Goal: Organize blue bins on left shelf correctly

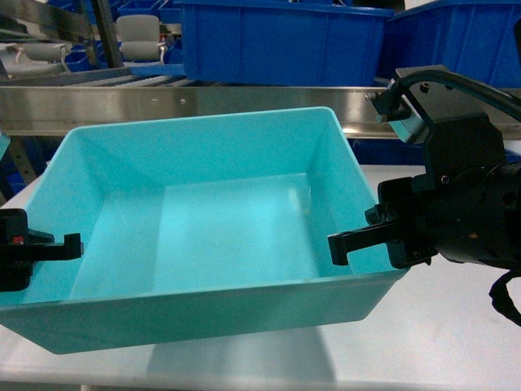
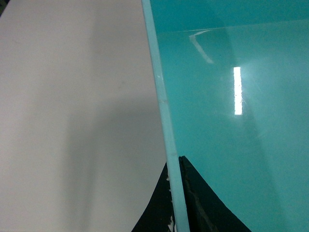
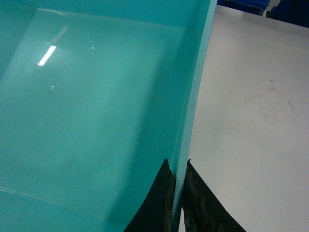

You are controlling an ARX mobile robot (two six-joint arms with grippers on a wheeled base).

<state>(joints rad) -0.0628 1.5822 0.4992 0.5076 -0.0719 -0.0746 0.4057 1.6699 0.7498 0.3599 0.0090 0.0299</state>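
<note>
The table [image 1: 456, 326] is plain white and matte, faintly scuffed in the right wrist view; past its far edge runs the shiny front beam of the shelf [image 1: 187, 102], with white rollers sloping behind it at upper left; two royal-blue bins [image 1: 285, 45] sit on that tier, one in the middle and one at the upper right corner of the head view; more blue shapes show in the dim room behind the posts.

The turquoise bin [image 1: 220, 228] fills the middle of the head view, open side up, its long axis running left to right along the shelf beam; its near wall faces the camera and its far rim lies just under the beam; a shadow falls on the table beneath its near edge; whether it rests on the table or hangs just above it cannot be told; its inside is bare and glossy.

The left gripper [image 1: 49, 247] is clamped on the bin's left wall, one finger each side of the thin rim in the left wrist view; the right gripper [image 1: 358, 240] is pinched likewise on the right wall, fingers pressed to both faces of the rim.
</note>
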